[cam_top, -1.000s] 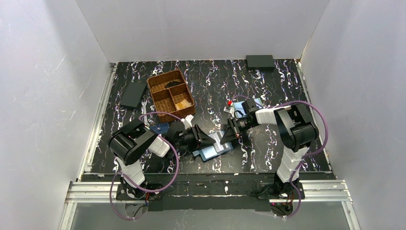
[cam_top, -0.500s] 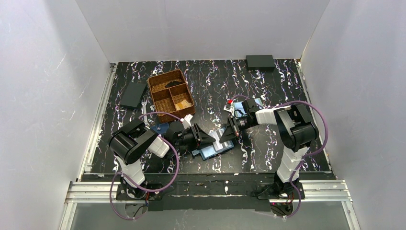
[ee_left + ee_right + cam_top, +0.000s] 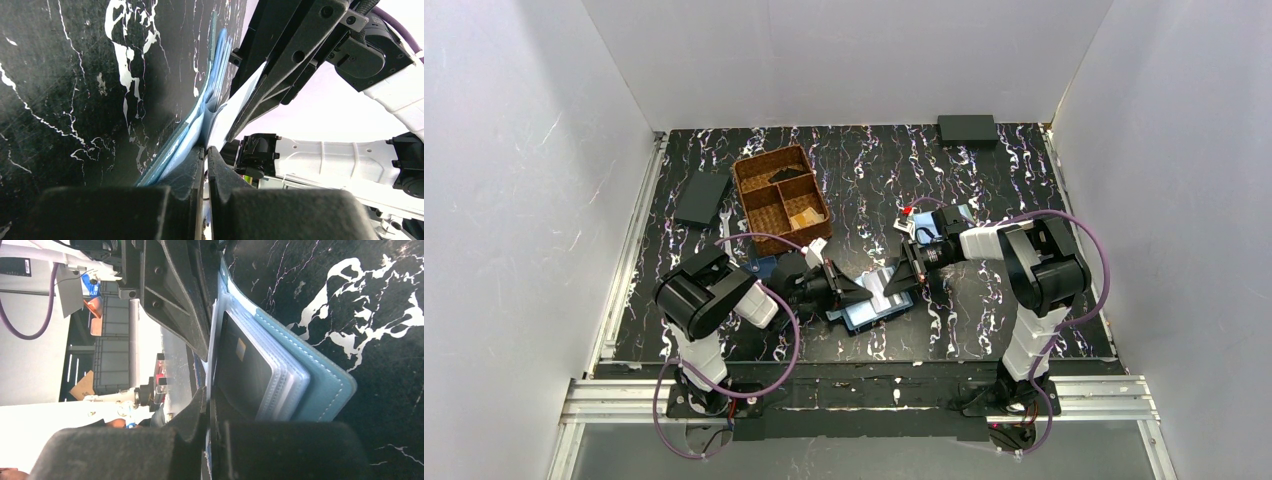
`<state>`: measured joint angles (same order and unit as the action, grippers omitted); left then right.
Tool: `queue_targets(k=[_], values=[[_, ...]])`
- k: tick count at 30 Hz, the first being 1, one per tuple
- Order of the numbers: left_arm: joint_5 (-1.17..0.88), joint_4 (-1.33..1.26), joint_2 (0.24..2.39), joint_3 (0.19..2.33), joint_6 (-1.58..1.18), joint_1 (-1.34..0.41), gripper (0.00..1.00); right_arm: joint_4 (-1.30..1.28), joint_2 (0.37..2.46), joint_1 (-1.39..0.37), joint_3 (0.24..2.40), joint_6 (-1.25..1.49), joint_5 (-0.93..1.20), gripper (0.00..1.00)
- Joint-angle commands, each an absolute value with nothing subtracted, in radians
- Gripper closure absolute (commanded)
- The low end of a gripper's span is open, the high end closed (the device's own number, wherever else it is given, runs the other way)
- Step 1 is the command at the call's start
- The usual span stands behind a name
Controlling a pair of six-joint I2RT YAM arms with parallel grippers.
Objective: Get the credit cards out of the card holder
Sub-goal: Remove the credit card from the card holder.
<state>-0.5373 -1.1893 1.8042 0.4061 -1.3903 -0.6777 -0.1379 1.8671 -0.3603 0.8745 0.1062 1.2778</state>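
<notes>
The steel-blue card holder (image 3: 871, 316) lies open on the marbled black table (image 3: 984, 320) near its front edge, between the two arms. A thin whitish credit card (image 3: 879, 291) stands on edge at its fold. The left gripper (image 3: 856, 290) and the right gripper (image 3: 902, 283) are both clenched on this card from opposite sides, their fingertips almost meeting.

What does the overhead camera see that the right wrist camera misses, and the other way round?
Only overhead: the woven basket, the black box at the far edge, the dark flat case. Only right wrist: clear pockets inside the card holder, a chip card in one. Both: the open holder on the table, the left gripper and right gripper meeting at it.
</notes>
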Motion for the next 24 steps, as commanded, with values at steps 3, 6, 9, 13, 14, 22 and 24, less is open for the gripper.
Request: queue_targets(k=[3, 6, 9, 13, 14, 22, 24], values=[[-0.535, -1.224, 1.821, 0.374, -1.372, -0.676, 1.0, -0.133, 1.87, -0.371, 0.883, 0.105, 1.32, 0.88], [-0.535, -1.224, 1.822, 0.354, -1.349, -0.668, 1.0, -0.157, 1.877, -0.363, 0.888, 0.079, 1.305, 0.87], [-0.54, -1.224, 1.827, 0.336, -1.336, -0.659, 1.0, -0.203, 1.883, -0.356, 0.899, 0.041, 1.284, 0.87], [-0.546, -1.224, 1.829, 0.318, -1.323, -0.649, 1.0, -0.249, 1.894, -0.35, 0.911, 0.003, 1.252, 0.88], [-0.55, -1.224, 1.83, 0.316, -1.32, -0.647, 1.0, -0.255, 1.895, -0.35, 0.913, 0.003, 1.248, 0.88], [-0.562, -1.224, 1.837, 0.304, -1.306, -0.64, 1.0, -0.291, 1.904, -0.339, 0.922, -0.051, 1.212, 0.92], [-0.566, -1.224, 1.835, 0.299, -1.304, -0.637, 1.0, -0.296, 1.906, -0.334, 0.923, -0.057, 1.205, 0.93]])
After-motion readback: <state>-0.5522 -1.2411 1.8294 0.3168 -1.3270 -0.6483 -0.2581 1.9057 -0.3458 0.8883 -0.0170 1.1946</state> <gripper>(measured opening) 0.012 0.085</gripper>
